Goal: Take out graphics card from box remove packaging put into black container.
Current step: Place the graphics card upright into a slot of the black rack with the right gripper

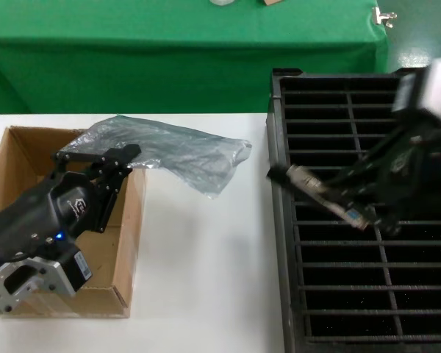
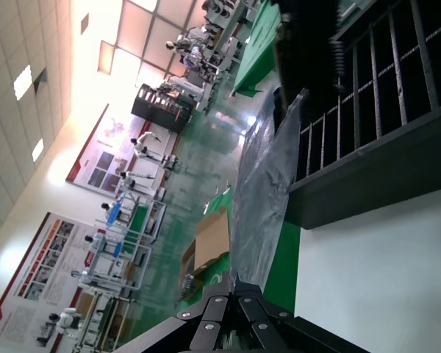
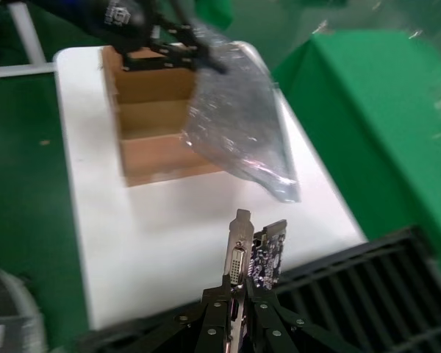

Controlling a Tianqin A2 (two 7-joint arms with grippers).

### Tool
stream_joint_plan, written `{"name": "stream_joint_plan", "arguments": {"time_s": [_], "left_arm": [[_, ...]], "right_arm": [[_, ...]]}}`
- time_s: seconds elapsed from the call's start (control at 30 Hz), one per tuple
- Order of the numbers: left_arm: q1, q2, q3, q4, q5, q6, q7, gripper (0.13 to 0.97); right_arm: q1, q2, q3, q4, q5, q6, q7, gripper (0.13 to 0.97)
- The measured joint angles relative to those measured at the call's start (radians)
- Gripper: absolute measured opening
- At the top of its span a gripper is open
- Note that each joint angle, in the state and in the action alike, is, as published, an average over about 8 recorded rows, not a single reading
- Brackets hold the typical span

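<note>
White table (image 1: 206, 279): bagless box (image 1: 29, 158), card-free black container (image 1: 367, 294)

- Graphics card (image 1: 320, 193): small dark board with silver port bracket, out of its bag, held tilted above the black container's left column.
- Packaging (image 1: 169, 151): crinkled silvery-grey translucent bag, empty, lifted over the box's far corner.
- Box (image 1: 125, 243): brown cardboard, open-topped, on white table.
- Black container (image 1: 338, 294): ribbed slotted tray, right of the box.

Left hand (image 1: 106, 163) low at left, fingers pinched closed, right hand (image 1: 350, 209) raised at right, clamped
</note>
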Motion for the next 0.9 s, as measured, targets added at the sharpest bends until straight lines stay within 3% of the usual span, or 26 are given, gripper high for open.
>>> {"name": "stream_joint_plan", "arguments": {"time_s": [0.27,0.4,0.6,0.9], "left_arm": [[0.0,0.0,0.0,0.0,0.0,0.0,0.0,0.139],[0.0,0.0,0.0,0.0,0.0,0.0,0.0,0.139],[0.0,0.0,0.0,0.0,0.0,0.0,0.0,0.139],[0.0,0.0,0.0,0.0,0.0,0.0,0.0,0.139]], "right_arm": [[0.306,-0.081,-0.397,-0.004,0.095,-0.036,0.273,0.16],[0.397,-0.077,-0.522,0.003,0.129,-0.038,0.334,0.16],[0.426,-0.06,-0.579,0.008,0.127,-0.039,0.337,0.16],[0.385,-0.05,-0.588,-0.044,0.085,-0.039,0.226,0.16]]}}
